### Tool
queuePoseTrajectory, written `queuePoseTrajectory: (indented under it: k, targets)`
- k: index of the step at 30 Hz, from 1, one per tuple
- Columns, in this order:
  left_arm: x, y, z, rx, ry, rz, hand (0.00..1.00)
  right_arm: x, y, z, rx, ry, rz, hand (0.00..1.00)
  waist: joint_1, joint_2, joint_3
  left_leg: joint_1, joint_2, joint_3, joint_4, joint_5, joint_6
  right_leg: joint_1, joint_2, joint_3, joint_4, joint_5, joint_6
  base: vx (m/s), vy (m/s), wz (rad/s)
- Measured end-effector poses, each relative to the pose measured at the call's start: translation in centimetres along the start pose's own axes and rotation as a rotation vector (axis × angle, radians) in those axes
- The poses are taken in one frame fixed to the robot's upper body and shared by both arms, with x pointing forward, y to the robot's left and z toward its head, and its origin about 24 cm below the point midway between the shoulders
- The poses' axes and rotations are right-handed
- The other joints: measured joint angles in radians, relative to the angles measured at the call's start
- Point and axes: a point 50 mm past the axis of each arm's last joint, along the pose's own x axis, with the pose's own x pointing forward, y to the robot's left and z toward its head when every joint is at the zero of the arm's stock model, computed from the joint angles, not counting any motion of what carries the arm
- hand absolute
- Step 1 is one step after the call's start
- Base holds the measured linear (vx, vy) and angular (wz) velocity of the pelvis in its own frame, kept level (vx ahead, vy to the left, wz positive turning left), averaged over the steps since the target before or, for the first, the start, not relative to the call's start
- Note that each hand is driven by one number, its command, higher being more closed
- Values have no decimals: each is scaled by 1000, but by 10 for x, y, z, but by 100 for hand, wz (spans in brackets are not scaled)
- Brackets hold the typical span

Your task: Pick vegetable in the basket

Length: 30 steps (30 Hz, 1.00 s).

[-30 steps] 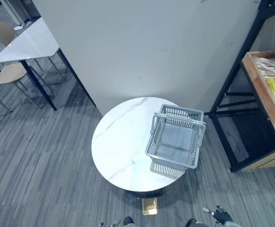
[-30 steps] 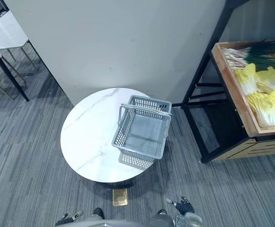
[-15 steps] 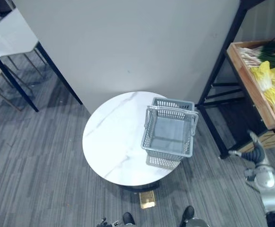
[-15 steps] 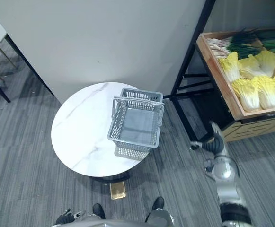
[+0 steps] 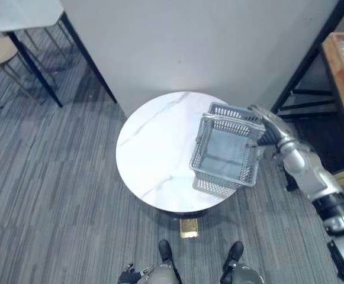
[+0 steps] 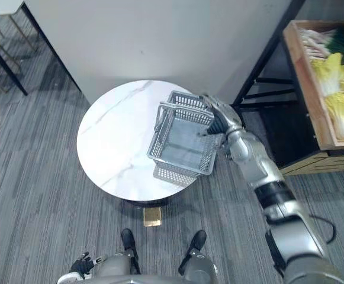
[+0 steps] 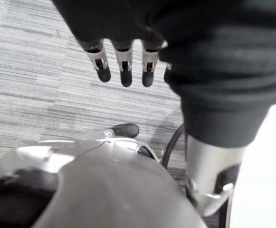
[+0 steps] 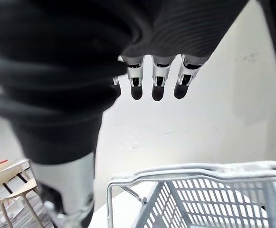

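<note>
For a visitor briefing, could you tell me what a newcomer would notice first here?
An empty grey basket sits on the right side of the round white table, with the right hand open by its far right corner. Yellow cabbages lie in a wooden crate further right.

right arm (image 6: 259,170): silver-grey | right robot hand (image 6: 218,119): dark ribbed cover | fingers (image 8: 157,72): silver, dark tips

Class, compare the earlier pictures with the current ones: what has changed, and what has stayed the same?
The right hand has come up and reached over the grey basket's right rim, fingers straight, holding nothing. The basket stays empty on the round table; the left hand still hangs low, open.
</note>
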Motion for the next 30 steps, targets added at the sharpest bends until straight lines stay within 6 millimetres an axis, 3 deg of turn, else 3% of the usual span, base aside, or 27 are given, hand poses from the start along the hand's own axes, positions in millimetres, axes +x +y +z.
queuePoseTrajectory:
  k: [3,13,20,30]
  targets:
    - [1,-1,5,-6,-14,3,0,16,-18,5,-25,1,-35,0,8,-1,19,-15,-5,-23,0,0,0,2,-4,-16,-5,1,2,64,9,16]
    - [5,-7,25,-9,-74,0,0,38,-50,-5,-24,115,-112,0,30,-2,95,-36,-6,-47,0,4,4,-2,-4,-37,-7,1,2,37,3,8]
    - [7,-10,34,-5,-98,5,0,43,-53,-4,54,143,-138,0,32,-4,104,-53,-7,-51,0,5,4,-15,-4,-37,-7,1,2,39,2,2]
    - [7,-10,44,9,-131,9,0,46,-41,2,81,135,-111,0,30,-25,129,-52,-6,-49,0,6,4,-17,-3,-34,-6,1,2,28,0,0]
